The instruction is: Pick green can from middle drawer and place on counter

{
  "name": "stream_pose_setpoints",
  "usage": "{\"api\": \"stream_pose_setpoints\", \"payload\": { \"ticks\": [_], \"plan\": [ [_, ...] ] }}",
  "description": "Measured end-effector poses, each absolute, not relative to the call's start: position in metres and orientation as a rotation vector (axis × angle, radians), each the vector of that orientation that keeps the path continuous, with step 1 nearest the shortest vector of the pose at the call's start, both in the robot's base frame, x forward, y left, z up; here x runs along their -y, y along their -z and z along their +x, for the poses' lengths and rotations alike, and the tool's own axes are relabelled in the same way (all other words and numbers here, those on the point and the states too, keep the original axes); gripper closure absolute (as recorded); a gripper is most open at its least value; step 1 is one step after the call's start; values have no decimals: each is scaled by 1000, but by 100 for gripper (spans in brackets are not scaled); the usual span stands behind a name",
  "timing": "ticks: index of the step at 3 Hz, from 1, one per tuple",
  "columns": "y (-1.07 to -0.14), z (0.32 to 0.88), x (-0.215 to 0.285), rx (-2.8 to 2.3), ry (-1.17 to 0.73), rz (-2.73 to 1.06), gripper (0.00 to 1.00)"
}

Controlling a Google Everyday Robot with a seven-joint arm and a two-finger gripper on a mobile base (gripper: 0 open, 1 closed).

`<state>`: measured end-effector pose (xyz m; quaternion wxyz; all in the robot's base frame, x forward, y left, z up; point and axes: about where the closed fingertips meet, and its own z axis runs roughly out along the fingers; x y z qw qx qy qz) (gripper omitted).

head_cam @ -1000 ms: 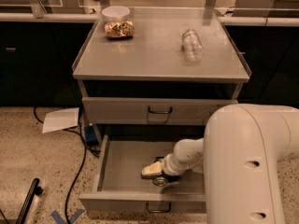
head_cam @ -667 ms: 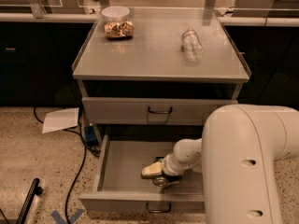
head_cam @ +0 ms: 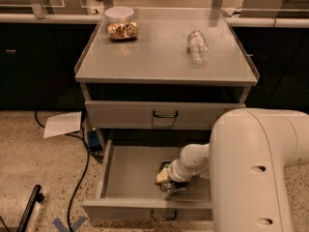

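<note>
— What do we have here for surfaces and shapes?

— We see a grey metal cabinet. Its counter [head_cam: 159,57] is a broad, flat, dull sheet with low raised rims along the sides. On it, at the back left, a round white bowl [head_cam: 119,13] sits just behind a crinkled gold-brown snack packet [head_cam: 122,30]. Towards the right lies a clear, ribbed plastic bottle [head_cam: 198,46]. Below the top, the upper drawer front [head_cam: 120,115] is closed and carries a small dark bar handle. The middle drawer [head_cam: 128,170] is pulled out, a shallow grey tray with a smooth bare floor.

— And the robot?

— Its smooth, rounded white arm [head_cam: 256,168] fills the lower right and reaches left into the open drawer. The gripper [head_cam: 166,179] is down inside it, near the drawer's front wall.

— Where is the green can [head_cam: 168,187]?

— In the middle drawer, right at the gripper's tip, touching it or nearly so. A pale yellowish pad sits over the can's left side. We make out a patch of green side farther back and a round silvery end nearer the front. Whether the gripper is clamped on the can, we cannot tell.

— Which way does it point?

— As far as we can judge, its long axis runs roughly front to back, the silvery end towards the drawer front. The gripper hides much of it.
</note>
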<state>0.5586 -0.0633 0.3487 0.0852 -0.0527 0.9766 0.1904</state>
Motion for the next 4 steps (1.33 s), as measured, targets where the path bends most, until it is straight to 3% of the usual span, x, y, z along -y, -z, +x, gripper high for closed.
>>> {"api": "stream_pose_setpoints", "payload": {
  "ticks": [2,3,4],
  "plan": [
    [-349,559,63,-2912,-568,-157,88],
    [-349,559,63,-2912,-568,-157,100],
    [-349,559,63,-2912,-568,-157,100]
  ]
}}
